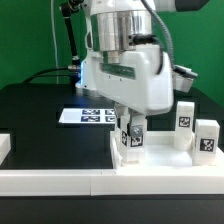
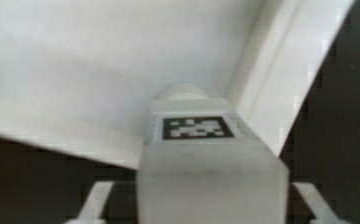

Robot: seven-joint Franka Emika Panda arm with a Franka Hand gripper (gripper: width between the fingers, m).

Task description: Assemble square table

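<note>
- Exterior view, left portion: the black table (image 1: 30, 105) is bare here, apart from a short end of a white border rail (image 1: 4, 147) at the frame edge. The wrist view shows none of this.
- Exterior view, centre-left: the marker board (image 1: 92, 115) lies flat on the table, behind the fingers and towards the exterior view's left of them. It does not appear in the wrist view.
- Exterior view, centre: the arm (image 1: 125, 62) descends steeply from above, its wrist pointing downward, with the gripper (image 1: 132, 133) low over the table top (image 1: 160, 158), the large white square part. The fingers stand on either side of a tagged white leg (image 1: 133, 140), which is upright on or just above the top's near corner; actual contact with the top cannot be judged.
- Wrist view, centre: the same leg (image 2: 198, 160) fills the space between the two fingers (image 2: 97, 200), its tag facing the camera. The jaws are partly closed and pressed against the leg's sides, so the leg is gripped. This view also shows the raised rim of the table top (image 2: 275, 60) beyond the leg.
- Exterior view, right portion: two further legs stand upright on the exterior view's right of the fingers, one (image 1: 185, 123) nearer, one (image 1: 207, 141) farther out. Neither is seen from the wrist.
</note>
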